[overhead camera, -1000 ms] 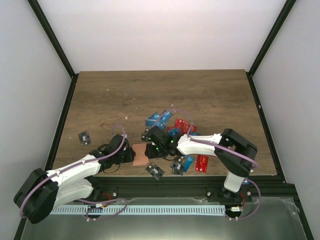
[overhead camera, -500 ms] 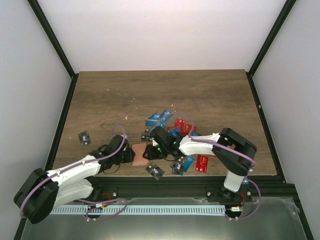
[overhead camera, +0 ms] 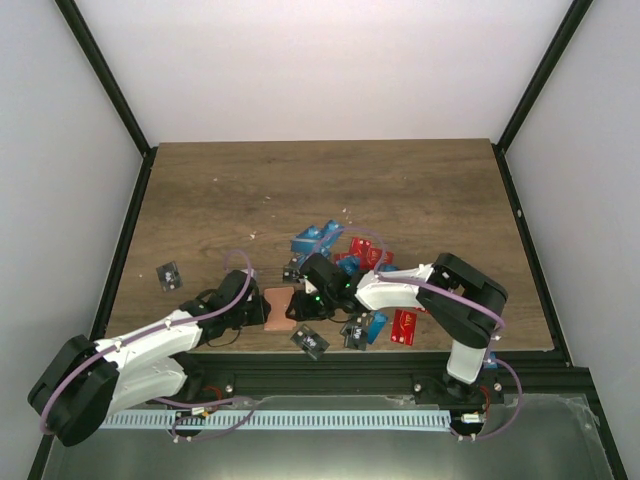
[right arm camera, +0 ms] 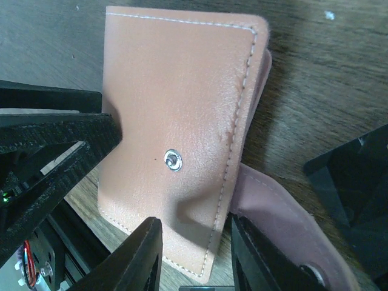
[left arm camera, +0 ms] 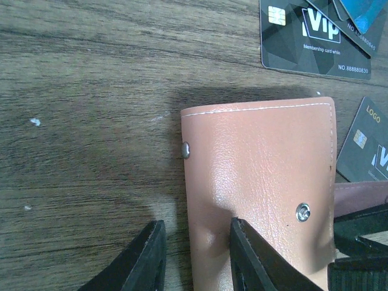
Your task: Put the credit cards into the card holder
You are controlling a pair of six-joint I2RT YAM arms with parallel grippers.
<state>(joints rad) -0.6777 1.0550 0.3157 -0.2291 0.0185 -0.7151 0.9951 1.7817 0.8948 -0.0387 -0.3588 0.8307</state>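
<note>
The left gripper point(left arm camera: 195, 229) has its jaws a little apart across one edge of the card holder point(left arm camera: 260, 176). The right gripper point(right arm camera: 194, 224) has its jaws a little apart across the other end. The card holder lies flat on the table point(left arm camera: 85, 91), with credit cards point(left arm camera: 312, 36) just beside it.

A brown wood-grain table point(overhead camera: 420, 180) fills the middle of the scene, with a few tiny pale specks point(overhead camera: 347, 211) on its far half and more of them showing close up on the boards at the left. Plain white walls point(overhead camera: 320, 60) close it in at the far side and on both flanks, with slanted black frame posts point(overhead camera: 105, 75) at the left and right corners. Along the near edge runs a black rail point(overhead camera: 330, 375), then a pale slotted strip point(overhead camera: 330, 418) and a grey metal surface point(overhead camera: 330, 455) nearest of all.
</note>
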